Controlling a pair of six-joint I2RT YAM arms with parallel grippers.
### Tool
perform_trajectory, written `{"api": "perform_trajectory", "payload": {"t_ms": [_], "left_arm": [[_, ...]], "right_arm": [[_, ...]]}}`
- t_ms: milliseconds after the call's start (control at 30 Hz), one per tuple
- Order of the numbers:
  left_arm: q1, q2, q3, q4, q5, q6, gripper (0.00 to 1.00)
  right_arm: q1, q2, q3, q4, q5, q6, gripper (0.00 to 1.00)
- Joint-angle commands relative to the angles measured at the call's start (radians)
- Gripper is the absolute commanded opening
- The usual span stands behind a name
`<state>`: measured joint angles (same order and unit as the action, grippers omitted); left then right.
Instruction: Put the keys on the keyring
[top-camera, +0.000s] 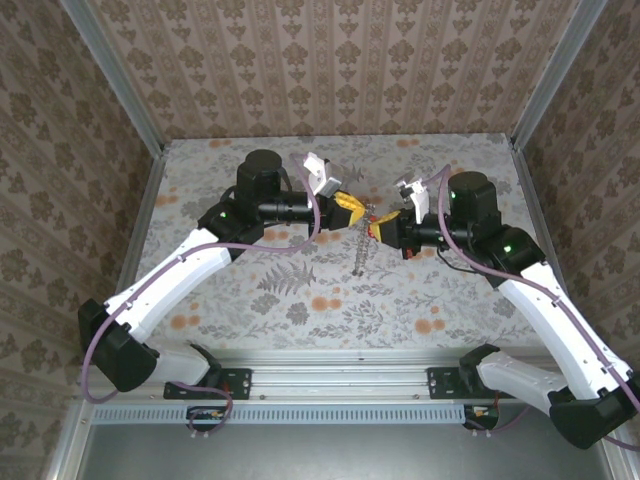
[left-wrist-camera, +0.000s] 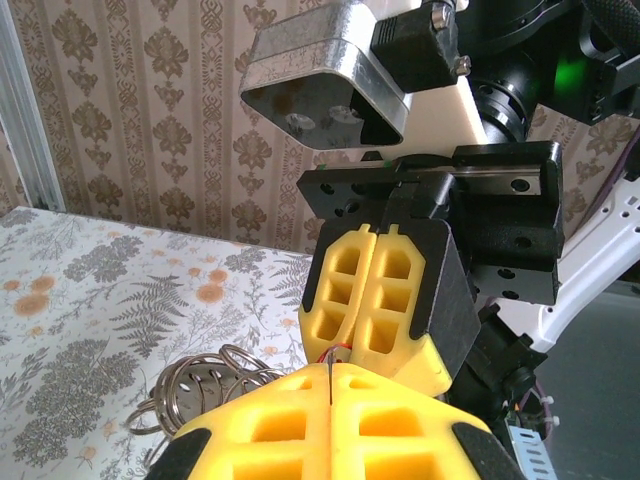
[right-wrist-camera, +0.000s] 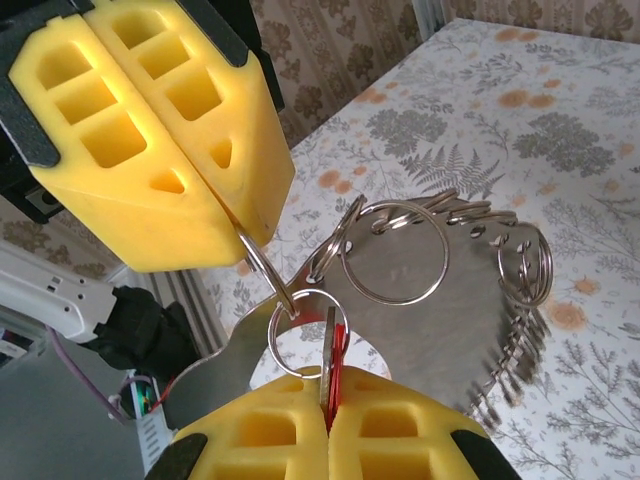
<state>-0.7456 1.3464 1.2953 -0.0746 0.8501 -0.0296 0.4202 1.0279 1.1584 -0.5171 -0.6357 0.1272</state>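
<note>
Fingers on my left arm (right-wrist-camera: 225, 190) are squeezing shut on the thin wire of the keyring (right-wrist-camera: 265, 275), holding it up over the table (right-wrist-camera: 560, 120). My right fingers (right-wrist-camera: 328, 420) are pinching tight on the key (right-wrist-camera: 335, 365) with the red head, just under the keyring and touching it. A bunch of silver rings (right-wrist-camera: 520, 270) is hanging beside the keyring. I think the key is only starting to go on. I am leaving the sliding round the wire for next.

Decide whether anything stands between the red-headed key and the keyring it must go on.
Nothing visible does. The key, pinched in the right end effector, sits right at the keyring gripped by the left end effector.
</note>
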Motion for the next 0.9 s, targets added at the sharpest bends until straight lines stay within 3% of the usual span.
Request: {"api": "perform_trajectory", "payload": {"t_ms": [0,333,867], "left_arm": [[-0.007,-0.017,0.004,0.022,0.003,0.017,0.0],[-0.008,-0.013,0.006,0.022,0.001,0.017,0.0],[-0.009,-0.007,0.01,0.021,0.006,0.016,0.0]], "right_arm": [[0.008,-0.016,-0.021,0.067,-0.035,0.038,0.0],[0.037,0.006,-0.005,0.101,-0.058,0.059,0.0],[-0.002,-0.042,-0.002,-0.013,0.024,-0.014,0.0]]}}
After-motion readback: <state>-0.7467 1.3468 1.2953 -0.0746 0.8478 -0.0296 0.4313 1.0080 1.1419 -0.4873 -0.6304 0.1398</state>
